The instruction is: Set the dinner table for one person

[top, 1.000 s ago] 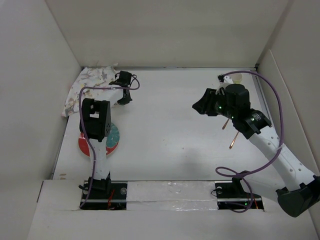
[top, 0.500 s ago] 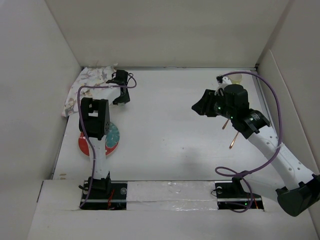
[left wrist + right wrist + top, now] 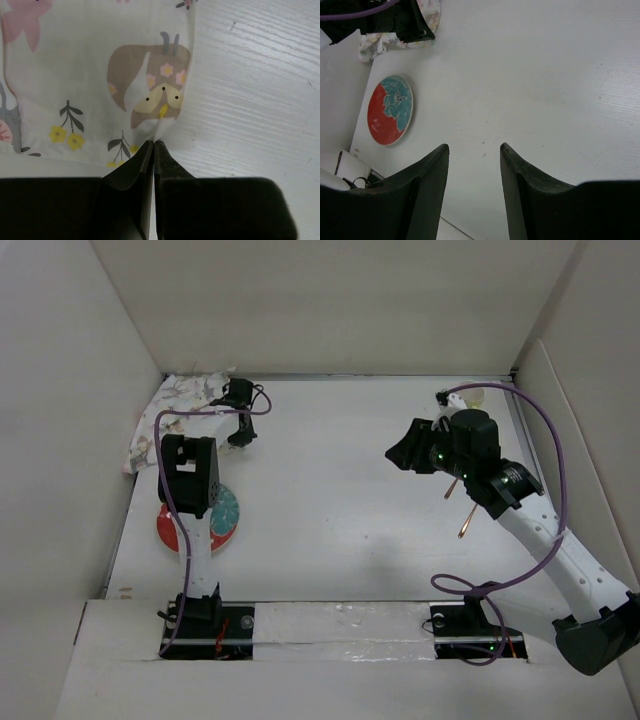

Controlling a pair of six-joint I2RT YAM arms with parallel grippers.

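From the top, the dinner table [image 3: 340,520] lies under both my arms, with the cloth mat [image 3: 180,400] bunched in its far left corner, the plate [image 3: 228,510] at its left side and nothing laid yet; on the left wrist, my left gripper [image 3: 152,144] pinches the mat's edge; on the right wrist, my right gripper [image 3: 474,146] hangs over the table, jaws apart, holding nothing.

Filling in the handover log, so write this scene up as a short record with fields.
left end effector: shut, tips at the printed cloth mat edge; a grip is not certain
right end effector: open, empty, above the dinner table
printed cloth mat: bunched in the far left corner
plate: red and teal, flat on the table by the left arm
copper-coloured utensils: beside the right arm, type unclear
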